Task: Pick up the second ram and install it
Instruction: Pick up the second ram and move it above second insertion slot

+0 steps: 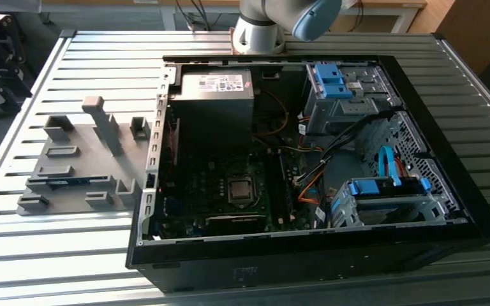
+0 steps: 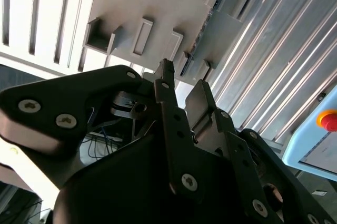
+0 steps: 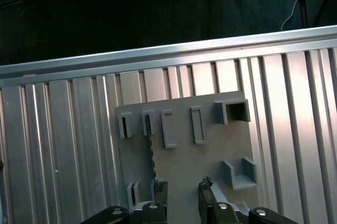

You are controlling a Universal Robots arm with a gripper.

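Second ram (image 1: 58,182) sits on edge in the gray slotted rack (image 1: 87,162), on the slatted table (image 1: 23,255) beside the open computer case (image 1: 475,210). A clean pick likely means centring the strip between the fingers, squaring to its long edge, and keeping clear of the rack's walls. In the first wrist view, the gripper (image 3: 182,192) hangs above the rack, fingers apart, holding nothing.
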